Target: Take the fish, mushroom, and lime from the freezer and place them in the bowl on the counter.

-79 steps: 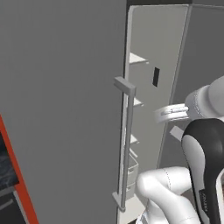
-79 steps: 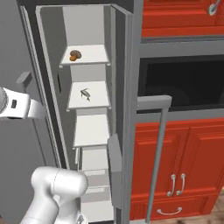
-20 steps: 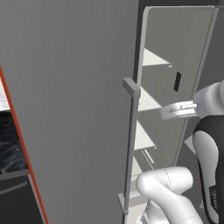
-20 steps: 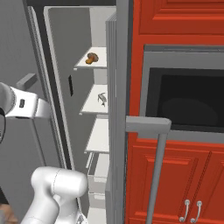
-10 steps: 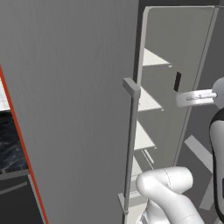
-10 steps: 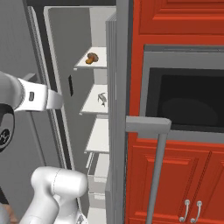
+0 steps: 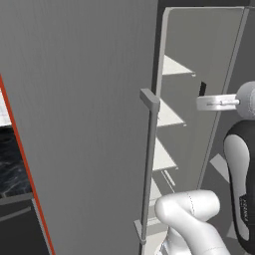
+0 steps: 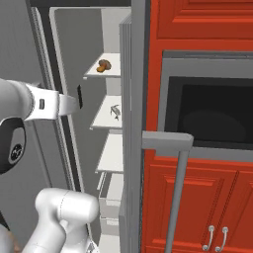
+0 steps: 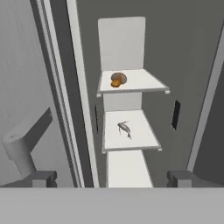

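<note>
Your claw (image 9: 111, 178) stood wide and empty; the fish (image 9: 124, 128) lay straight ahead on the middle freezer (image 9: 127, 43) shelf, mushroom (image 9: 117, 80) above it, long axis probably running away from you.

Inside the open freezer (image 9: 131, 39), the upper pale shelf (image 9: 144, 83) carries the mushroom (image 9: 117, 80), and the shelf below (image 9: 140, 140) carries the small grey fish (image 9: 124, 128)
</note>
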{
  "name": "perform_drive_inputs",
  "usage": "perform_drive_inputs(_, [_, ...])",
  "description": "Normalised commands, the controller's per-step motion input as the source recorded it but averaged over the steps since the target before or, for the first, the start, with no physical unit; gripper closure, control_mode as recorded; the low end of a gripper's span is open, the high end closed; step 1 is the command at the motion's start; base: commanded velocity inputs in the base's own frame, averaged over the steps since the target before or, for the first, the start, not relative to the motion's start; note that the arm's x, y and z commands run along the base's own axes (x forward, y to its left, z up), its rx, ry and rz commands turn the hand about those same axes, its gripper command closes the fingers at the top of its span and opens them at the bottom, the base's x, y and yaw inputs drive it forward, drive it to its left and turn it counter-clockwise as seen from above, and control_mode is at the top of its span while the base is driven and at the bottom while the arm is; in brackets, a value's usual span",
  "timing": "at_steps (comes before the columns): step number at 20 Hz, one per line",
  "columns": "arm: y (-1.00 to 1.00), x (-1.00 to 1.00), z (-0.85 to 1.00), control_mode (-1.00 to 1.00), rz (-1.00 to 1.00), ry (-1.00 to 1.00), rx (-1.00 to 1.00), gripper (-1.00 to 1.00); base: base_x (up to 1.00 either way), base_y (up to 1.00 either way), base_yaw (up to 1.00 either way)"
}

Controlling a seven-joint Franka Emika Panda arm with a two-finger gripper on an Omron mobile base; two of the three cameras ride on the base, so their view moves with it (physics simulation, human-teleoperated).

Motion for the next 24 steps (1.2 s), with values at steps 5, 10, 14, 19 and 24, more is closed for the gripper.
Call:
perform_drive_inputs(5, [-0.18, 0.35, 0.2, -1.0, 0.0, 0.0, 0.03, -1.0, 0.0, 0.0, 0.0])
perform_drive_inputs(10, [-0.17, 0.39, 0.16, -1.0, 0.0, 0.0, 0.01, -1.0, 0.0, 0.0, 0.0])
perform_drive_inputs(14, [-0.05, 0.46, 0.01, -1.0, 0.0, 0.0, 0.0, -1.0, 0.0, 0.0, 0.0])
perform_drive_inputs(19, [-0.13, 0.46, 0.0, -1.0, 0.0, 0.0, 0.0, -1.0, 0.0, 0.0, 0.0])
perform_drive_inputs(24, [-0.02, 0.52, 0.0, -1.0, 0.0, 0.0, 0.0, -1.0, 0.0, 0.0, 0.0])
